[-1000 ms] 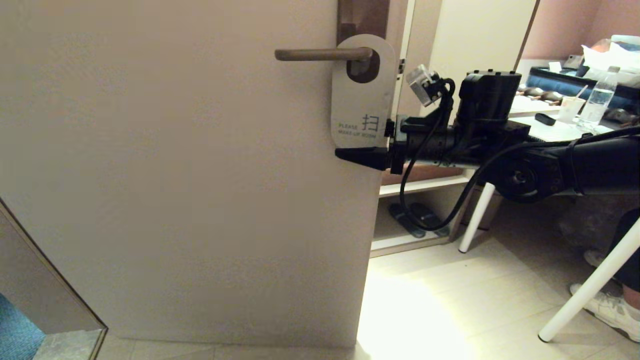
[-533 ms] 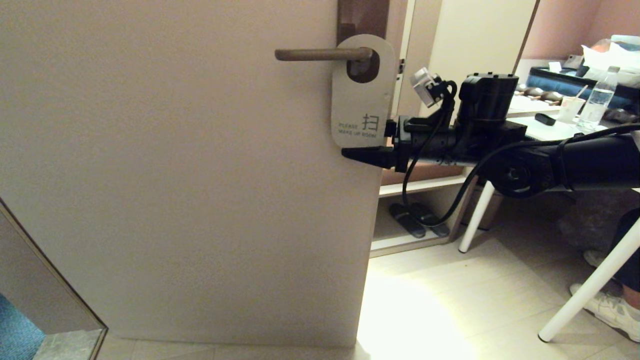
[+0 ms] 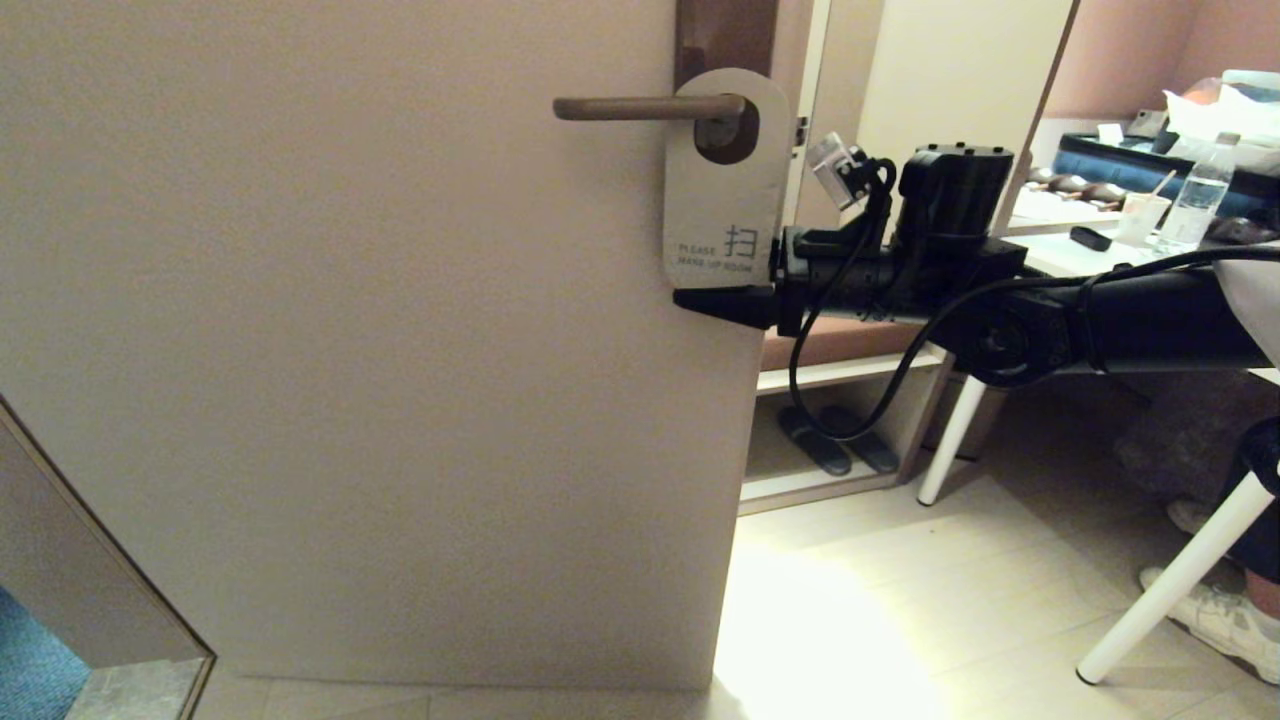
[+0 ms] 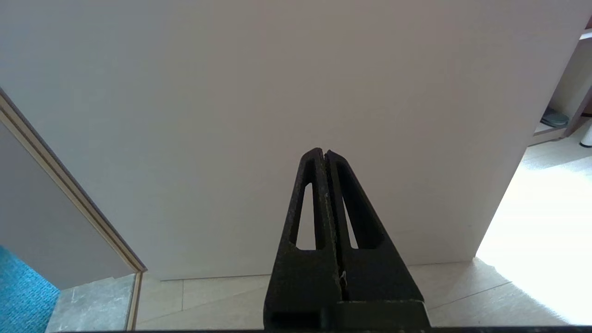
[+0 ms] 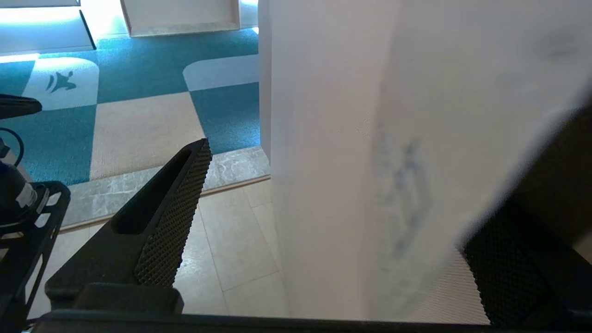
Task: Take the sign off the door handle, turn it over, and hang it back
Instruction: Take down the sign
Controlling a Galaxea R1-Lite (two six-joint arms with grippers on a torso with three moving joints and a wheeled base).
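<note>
The sign (image 3: 725,200) hangs by its round hole on the brown door handle (image 3: 640,107), off-white "PLEASE MAKE UP ROOM" face outward. The handle sits on a dark bronze plate (image 3: 725,35). My right gripper (image 3: 728,285) is open at the sign's lower right edge, near the door's edge. One black finger (image 3: 715,300) shows just under the sign; the other is hidden. In the right wrist view the sign (image 5: 416,162) lies blurred between the spread fingers (image 5: 171,222) of the right gripper (image 5: 351,194). My left gripper (image 4: 323,155) is shut and empty, low before the door.
The beige door (image 3: 350,350) fills the left and middle. A door frame (image 3: 100,570) is at lower left. At right stand a white table (image 3: 1100,265) with a water bottle (image 3: 1195,205), slanted white legs (image 3: 1170,590), a person's shoe (image 3: 1215,615) and slippers (image 3: 835,440).
My right arm has shifted a little left along the sign's lower edge. The sign still hangs on the handle. The gripper stays open.
</note>
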